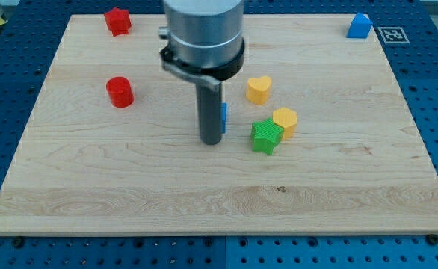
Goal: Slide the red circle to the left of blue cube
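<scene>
The red circle [119, 92] is a short red cylinder on the wooden board [129, 187], at the view's left. The blue cube [224, 113] is almost wholly hidden behind my rod; only a thin blue sliver shows on the rod's right side. My tip [211, 141] rests on the board near the centre, just in front of the blue cube and well to the right of the red circle.
A red star-like block [117, 21] sits at the top left. A blue block [359, 26] sits at the top right. A yellow heart [258, 89], a yellow hexagon-like block [285, 122] and a green star [266, 137] cluster right of my tip.
</scene>
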Robot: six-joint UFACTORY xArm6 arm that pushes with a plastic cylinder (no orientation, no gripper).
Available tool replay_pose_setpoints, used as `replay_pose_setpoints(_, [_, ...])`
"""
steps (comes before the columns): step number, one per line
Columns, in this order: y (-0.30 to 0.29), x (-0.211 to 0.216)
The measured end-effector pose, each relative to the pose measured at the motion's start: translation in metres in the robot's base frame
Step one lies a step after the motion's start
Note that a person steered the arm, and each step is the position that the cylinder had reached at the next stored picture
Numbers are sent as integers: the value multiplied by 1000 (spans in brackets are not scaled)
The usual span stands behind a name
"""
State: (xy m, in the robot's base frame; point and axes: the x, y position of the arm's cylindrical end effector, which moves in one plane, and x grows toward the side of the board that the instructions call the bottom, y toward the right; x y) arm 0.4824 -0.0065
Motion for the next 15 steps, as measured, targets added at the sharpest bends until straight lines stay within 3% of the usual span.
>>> replay_pose_setpoints(1, [18,-10])
replay_pose_setpoints(3, [-96,-13])
replay_pose_setpoints(5, [-197,-82])
replay_pose_setpoints(7, [-208,-97])
replay_pose_setpoints(8, [-209,-126])
replay_pose_setpoints(15, [-195,-113])
